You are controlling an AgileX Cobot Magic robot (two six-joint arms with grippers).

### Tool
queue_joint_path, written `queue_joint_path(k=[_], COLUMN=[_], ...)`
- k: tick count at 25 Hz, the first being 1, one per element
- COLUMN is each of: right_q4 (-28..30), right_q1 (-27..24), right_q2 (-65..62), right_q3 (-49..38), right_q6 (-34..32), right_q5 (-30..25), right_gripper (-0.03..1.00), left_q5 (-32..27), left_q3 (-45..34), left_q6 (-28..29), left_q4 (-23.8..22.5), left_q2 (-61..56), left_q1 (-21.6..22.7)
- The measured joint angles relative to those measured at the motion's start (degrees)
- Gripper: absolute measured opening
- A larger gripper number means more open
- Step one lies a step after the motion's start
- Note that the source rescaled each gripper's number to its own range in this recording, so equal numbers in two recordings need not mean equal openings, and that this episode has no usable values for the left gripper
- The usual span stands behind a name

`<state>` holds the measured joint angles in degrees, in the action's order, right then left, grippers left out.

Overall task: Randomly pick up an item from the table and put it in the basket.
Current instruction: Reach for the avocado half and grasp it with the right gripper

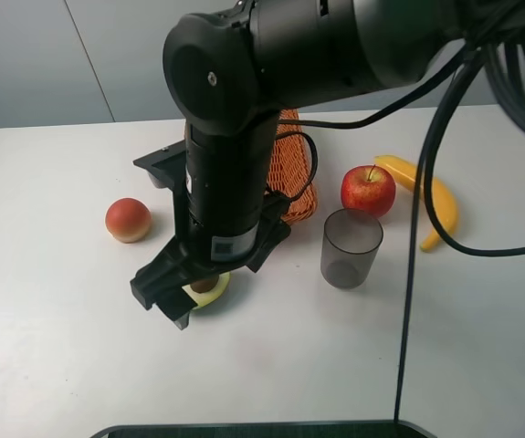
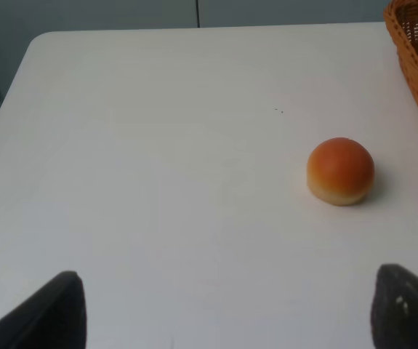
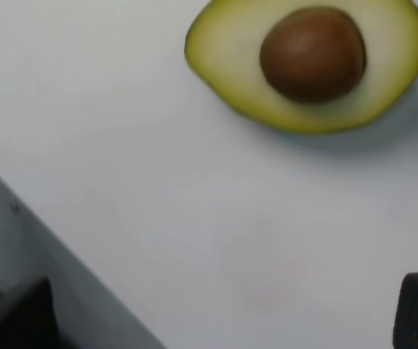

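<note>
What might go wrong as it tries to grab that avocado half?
The avocado lies low, cut side up, so the open right hand may slide off its rounded skin. The cup stands close to the basket and might get knocked on the way.

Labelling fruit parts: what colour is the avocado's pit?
The pit is brown; right wrist view shows it best.

From the high camera, the right arm point(image 1: 235, 137) hid most of the basket point(image 1: 291, 155) and part of the avocado point(image 1: 211, 292) (its pit and near rim still showed). The left wrist view's edge cut the basket off.
</note>
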<state>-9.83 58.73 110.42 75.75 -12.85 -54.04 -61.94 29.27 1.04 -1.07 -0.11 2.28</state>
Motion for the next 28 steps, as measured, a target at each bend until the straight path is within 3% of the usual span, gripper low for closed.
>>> queue_joint_path(k=[4, 8, 17, 28], right_q4=[1.2, 6.4, 18.6, 24.2], right_q1=[0.0, 0.1, 1.2, 3.3], right_q2=[1.9, 3.0, 7.0, 12.8], right_q3=[0.2, 0.3, 1.5, 5.7], right_q6=[-12.2, -28.3, -55.5, -66.8], right_q5=[5.0, 8.0, 9.4, 9.7], right_gripper=[1.00, 1.00, 1.00, 1.00], left_q5=[0.0, 0.0, 0.0, 0.0], left_q3=[0.0, 0.0, 0.0, 0.0], left_q6=[0.0, 0.0, 0.0, 0.0], left_q4=[0.0, 0.0, 0.0, 0.0], left_q2=[0.0, 0.0, 0.0, 0.0], left_q1=[0.0, 0.0, 0.0, 0.0])
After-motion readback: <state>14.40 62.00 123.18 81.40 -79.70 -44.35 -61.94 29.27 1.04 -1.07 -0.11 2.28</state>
